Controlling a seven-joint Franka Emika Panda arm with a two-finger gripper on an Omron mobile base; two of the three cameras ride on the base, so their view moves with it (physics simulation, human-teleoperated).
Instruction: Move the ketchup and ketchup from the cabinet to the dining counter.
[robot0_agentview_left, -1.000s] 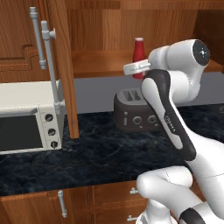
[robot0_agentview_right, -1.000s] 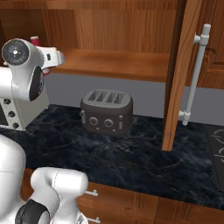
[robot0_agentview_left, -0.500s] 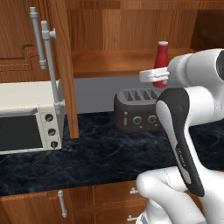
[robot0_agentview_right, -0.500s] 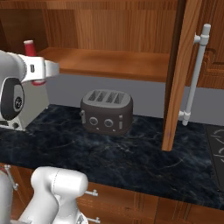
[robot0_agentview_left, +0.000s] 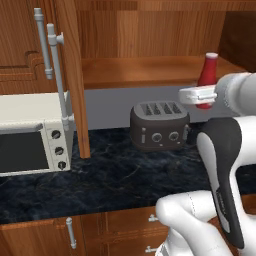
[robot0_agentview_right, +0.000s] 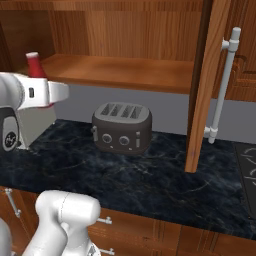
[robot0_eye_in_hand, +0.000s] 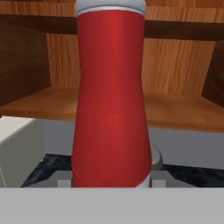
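Holding ketchup (robot0_agentview_left: 207, 75) upright, fingers (robot0_agentview_left: 199, 95) apparently clamped; beside cabinet (robot0_agentview_left: 150, 70) shelf edge, above toaster (robot0_agentview_left: 159, 125).

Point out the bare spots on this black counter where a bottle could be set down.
Bare counter lies in front of the toaster, between it and the toaster oven. In the right base view, more lies bare right of the toaster, around the open cabinet door. The gripper with the ketchup crowds the toaster's other side.

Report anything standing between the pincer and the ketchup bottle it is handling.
Nothing does. The pincer is closed on the ketchup bottle, which stands upright in it, out in front of the open cabinet and above the black counter. The toaster sits lower, to the side.
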